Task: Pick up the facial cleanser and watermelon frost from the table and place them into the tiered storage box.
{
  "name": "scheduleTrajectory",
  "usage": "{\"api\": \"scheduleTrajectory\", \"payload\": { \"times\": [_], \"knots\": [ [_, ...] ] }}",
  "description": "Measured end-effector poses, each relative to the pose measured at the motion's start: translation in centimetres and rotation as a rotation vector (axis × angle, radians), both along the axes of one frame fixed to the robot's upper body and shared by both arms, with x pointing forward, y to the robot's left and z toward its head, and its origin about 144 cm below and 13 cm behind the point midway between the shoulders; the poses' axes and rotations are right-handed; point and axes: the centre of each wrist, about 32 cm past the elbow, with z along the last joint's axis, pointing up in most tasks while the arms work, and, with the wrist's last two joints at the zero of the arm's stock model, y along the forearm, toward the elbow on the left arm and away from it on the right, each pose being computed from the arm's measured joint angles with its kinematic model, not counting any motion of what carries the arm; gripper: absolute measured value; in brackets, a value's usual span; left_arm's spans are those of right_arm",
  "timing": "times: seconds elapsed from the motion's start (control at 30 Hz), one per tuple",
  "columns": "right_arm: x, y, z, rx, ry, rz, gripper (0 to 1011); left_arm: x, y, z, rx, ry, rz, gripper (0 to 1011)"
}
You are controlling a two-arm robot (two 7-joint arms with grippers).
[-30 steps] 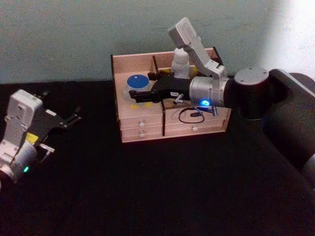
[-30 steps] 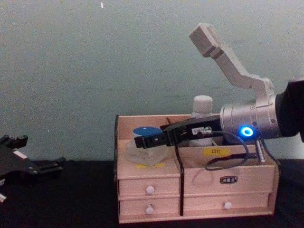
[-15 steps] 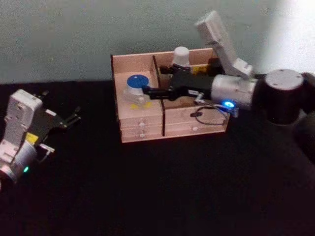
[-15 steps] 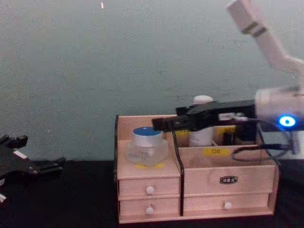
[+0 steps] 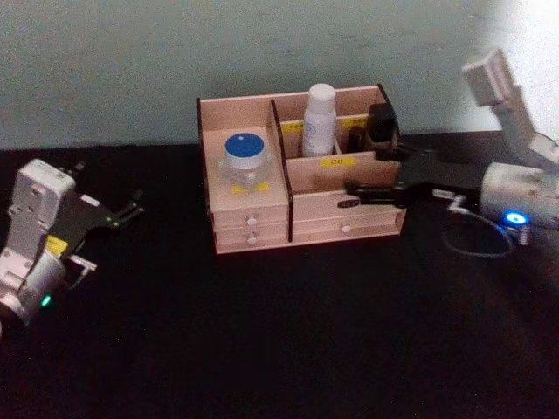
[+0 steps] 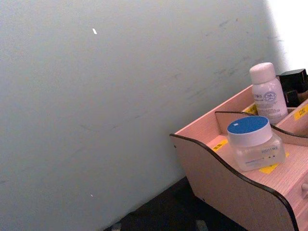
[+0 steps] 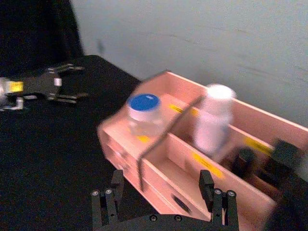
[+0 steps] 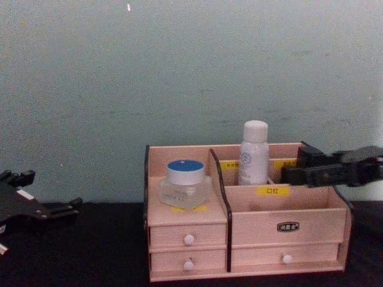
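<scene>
Both items sit in the box (image 5: 253, 229); I see 2 empty grippers.

In my head view the jar (image 5: 244, 155) rests on the box's left shelf, above centre of frame, and the cleanser (image 5: 319, 120) stands upright in a rear compartment just right of the divider. The right gripper (image 5: 353, 195) hovers at the box's right front, fingers parted and holding nothing. The left gripper (image 5: 131, 209) is parked at mid-left over the table (image 5: 279, 332), fingers spread, empty, well apart from the box.
</scene>
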Motion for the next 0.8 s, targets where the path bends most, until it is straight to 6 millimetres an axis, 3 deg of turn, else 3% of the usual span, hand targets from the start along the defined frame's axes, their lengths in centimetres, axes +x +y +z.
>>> {"api": "scheduleTrajectory", "payload": {
  "times": [0.43,0.53,0.8],
  "knots": [
    [-3.6,-4.4,-1.0,-0.044,-0.069,-0.405,1002,0.0,0.0,0.0,0.0,0.0,0.0,1001],
    [-4.2,-4.5,-2.4,-0.052,-0.105,-0.559,1003,0.0,0.0,0.0,0.0,0.0,0.0,1001],
    [-4.6,-3.9,-6.2,-0.067,-0.158,-0.693,1002,0.0,0.0,0.0,0.0,0.0,0.0,1001]
  ]
}}
